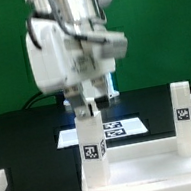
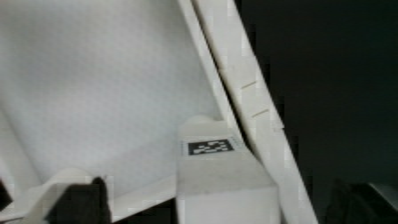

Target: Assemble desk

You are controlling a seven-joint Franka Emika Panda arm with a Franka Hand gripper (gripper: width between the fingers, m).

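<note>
The desk (image 1: 145, 156) is white plastic: a rimmed tabletop panel lying low on the black table (image 1: 19, 132), with three square-section legs standing up from it, each bearing a black-and-white tag. The gripper (image 1: 87, 107) hangs directly above the leg (image 1: 89, 143) nearest it, fingers spread and grasping nothing. The other legs stand well away from it, and the marker board (image 1: 115, 129) lies just behind the gripper.

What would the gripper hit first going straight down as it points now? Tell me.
Most likely the upright tagged leg directly beneath the gripper; its jaws stand apart just above the leg's top. The wrist view shows the same leg close ahead, with the tabletop panel beside it. Depth is uncertain.
</note>
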